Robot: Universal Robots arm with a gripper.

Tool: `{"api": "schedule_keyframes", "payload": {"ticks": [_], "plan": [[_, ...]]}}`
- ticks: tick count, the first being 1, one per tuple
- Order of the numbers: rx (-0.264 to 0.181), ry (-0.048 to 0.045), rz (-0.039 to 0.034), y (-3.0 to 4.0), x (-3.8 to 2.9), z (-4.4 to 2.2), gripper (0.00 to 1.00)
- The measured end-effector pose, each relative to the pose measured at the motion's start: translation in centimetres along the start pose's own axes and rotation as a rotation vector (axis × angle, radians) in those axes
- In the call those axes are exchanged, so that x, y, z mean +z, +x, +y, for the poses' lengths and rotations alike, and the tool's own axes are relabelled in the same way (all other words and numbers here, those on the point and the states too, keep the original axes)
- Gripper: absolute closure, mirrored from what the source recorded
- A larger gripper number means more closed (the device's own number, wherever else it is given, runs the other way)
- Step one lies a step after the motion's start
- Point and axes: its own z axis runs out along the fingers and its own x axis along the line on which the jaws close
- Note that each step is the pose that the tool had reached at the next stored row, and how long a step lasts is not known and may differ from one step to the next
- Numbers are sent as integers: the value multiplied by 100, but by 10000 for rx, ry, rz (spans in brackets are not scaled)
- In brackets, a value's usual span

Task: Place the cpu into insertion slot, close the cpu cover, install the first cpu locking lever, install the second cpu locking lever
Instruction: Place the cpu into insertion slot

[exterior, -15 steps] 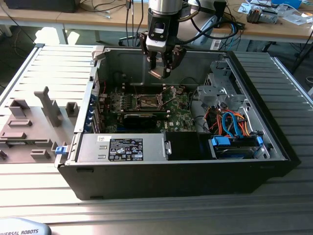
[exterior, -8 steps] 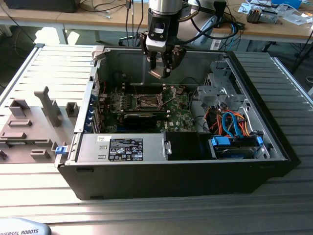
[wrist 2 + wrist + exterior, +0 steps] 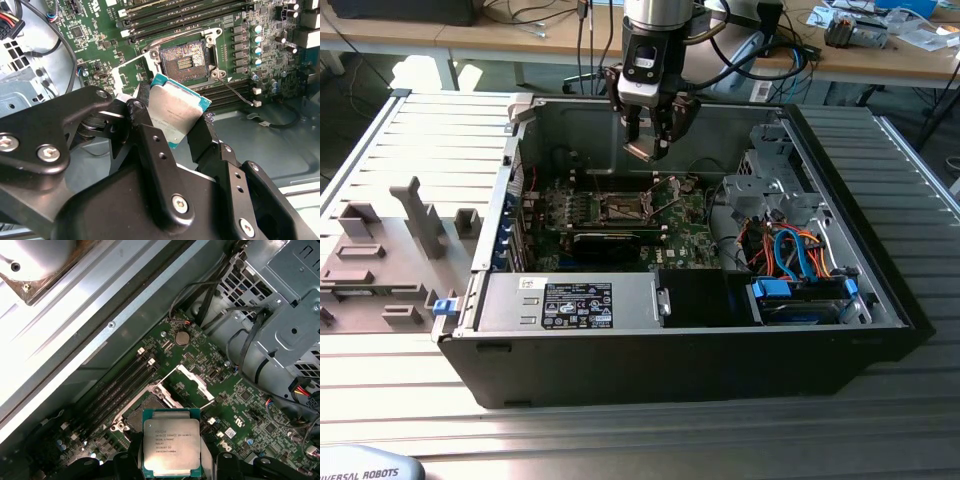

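Tool (image 3: 648, 148) on your arm pinched the cpu (image 3: 177, 112) above the empty insertion slot (image 3: 182, 60); cpu cover (image 3: 192, 374) stood raised.

The arm (image 3: 658, 20) points straight down — fingers (image 3: 150, 145) clamped across the cpu (image 3: 177, 112).

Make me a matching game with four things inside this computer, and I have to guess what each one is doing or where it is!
Things:
1. cpu
2. cpu cover
3. socket
4. blue cables

States or places:
A. empty, nothing in it yet
B. toward the exterior view's right
C. held in the gripper, above the board
D. swung up and open

Pairs: 1-C, 2-D, 3-A, 4-B
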Motion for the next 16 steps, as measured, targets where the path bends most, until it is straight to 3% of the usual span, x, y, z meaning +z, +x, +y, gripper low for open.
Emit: {"api": "schedule_keyframes", "payload": {"ticks": [16], "plan": [[117,5,-9,0,0,0,46]]}}
